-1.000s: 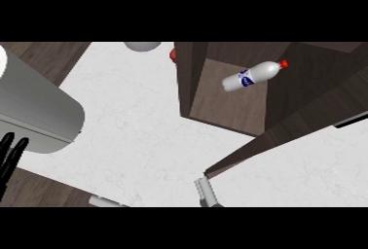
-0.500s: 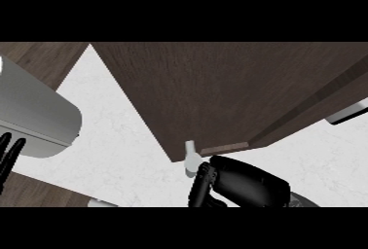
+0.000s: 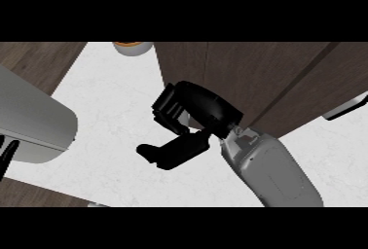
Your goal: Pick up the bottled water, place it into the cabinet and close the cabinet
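A: How many views?
B: One, the head view. It looks steeply down onto the white bench (image 3: 115,97).
A: Facing?
B: Away from the robot. The right forearm (image 3: 269,168) enters from the lower edge, and the dark wood cabinet (image 3: 244,78) fills the upper right.
A: How near?
B: Close. The right hand (image 3: 194,109) and forearm take up much of the centre. The left hand (image 3: 7,153) just shows at the left edge.
A: Overlap with another view?
B: None, there is no second view.

Bright, even light; faint shadows
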### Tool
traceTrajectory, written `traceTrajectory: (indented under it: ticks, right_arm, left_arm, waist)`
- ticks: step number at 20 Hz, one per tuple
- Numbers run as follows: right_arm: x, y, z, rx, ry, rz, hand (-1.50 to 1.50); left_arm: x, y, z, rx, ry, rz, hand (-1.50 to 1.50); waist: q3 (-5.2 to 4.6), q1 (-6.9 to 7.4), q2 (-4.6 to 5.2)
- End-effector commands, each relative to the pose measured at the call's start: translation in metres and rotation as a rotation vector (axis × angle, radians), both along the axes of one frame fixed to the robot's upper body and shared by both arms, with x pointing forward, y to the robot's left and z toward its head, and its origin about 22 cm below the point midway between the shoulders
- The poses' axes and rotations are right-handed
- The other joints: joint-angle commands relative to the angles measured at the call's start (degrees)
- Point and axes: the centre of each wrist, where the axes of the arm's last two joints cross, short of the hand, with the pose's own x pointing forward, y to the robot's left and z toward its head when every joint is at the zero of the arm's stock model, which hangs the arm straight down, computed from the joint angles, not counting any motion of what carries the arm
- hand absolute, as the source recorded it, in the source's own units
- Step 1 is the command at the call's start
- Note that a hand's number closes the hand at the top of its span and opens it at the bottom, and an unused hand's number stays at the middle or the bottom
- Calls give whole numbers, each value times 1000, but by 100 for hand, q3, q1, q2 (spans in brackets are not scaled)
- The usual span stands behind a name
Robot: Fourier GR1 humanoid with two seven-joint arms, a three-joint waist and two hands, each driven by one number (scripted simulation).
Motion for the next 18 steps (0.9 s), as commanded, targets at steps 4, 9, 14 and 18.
traceTrajectory:
  ticks: [4, 9, 14, 18]
  right_arm:
    - [52, 21, 24, 74, -38, -256, 150]
    - [70, 30, 32, 131, -19, -350, 150]
    - [77, 24, 30, 251, 63, -438, -150]
    - [79, 31, 30, 258, 80, -427, -150]
  left_arm:
    - [-3, 7, -1, -6, -7, 24, -150]
    - [-7, 5, -3, -22, -11, 6, -150]
    - [-12, 10, -4, -25, 6, 20, -150]
    - [-12, 13, -9, -28, 4, 48, -150]
  waist:
    - [20, -63, 17]
    - [25, -104, 6]
    - [33, -195, -7]
    - [27, -297, 12]
